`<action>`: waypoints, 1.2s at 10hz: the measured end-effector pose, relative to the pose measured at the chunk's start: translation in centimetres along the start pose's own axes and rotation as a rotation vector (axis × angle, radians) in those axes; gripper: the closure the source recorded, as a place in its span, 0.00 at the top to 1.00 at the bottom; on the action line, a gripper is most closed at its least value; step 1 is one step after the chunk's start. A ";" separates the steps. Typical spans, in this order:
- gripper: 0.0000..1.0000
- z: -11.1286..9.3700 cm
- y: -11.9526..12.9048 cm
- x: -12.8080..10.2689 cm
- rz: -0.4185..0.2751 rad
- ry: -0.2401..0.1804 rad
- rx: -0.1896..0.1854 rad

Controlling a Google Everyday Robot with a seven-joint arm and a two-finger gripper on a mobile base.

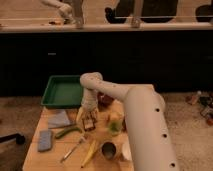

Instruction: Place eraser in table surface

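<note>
The pincer (89, 120) hangs low over the tan surface (52, 159), near the green tray (62, 93). The small dark eraser (90, 125) is at its tip. I cannot tell whether the pincer grasps it.

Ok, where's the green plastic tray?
Camera view: the green plastic tray sits on the tan wooden tabletop, far left corner; the gripper hangs by its near right corner.

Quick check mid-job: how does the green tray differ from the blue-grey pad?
The tray is green; the pad is blue-grey. The tray is much larger than the pad. The tray has raised walls, while the pad lies flat. Both are rectangular, and both lie to the left of the gripper, which hangs low over the middle of the table.
</note>
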State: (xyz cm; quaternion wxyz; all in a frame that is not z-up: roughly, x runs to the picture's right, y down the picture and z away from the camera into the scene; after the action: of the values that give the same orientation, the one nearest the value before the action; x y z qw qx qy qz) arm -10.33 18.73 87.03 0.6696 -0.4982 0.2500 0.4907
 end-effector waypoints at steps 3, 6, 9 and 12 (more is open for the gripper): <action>0.80 -0.2 0.1 0.5 -0.011 -0.020 0.015; 0.80 -2.4 1.4 2.7 -0.053 -0.057 0.037; 0.80 -3.8 2.0 4.0 -0.085 -0.102 0.042; 0.80 -6.8 2.8 6.5 -0.129 -0.179 0.032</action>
State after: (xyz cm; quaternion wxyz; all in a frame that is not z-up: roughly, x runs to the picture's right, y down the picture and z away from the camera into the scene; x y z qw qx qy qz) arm -9.29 15.22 77.90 0.7275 -0.4567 0.1645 0.4848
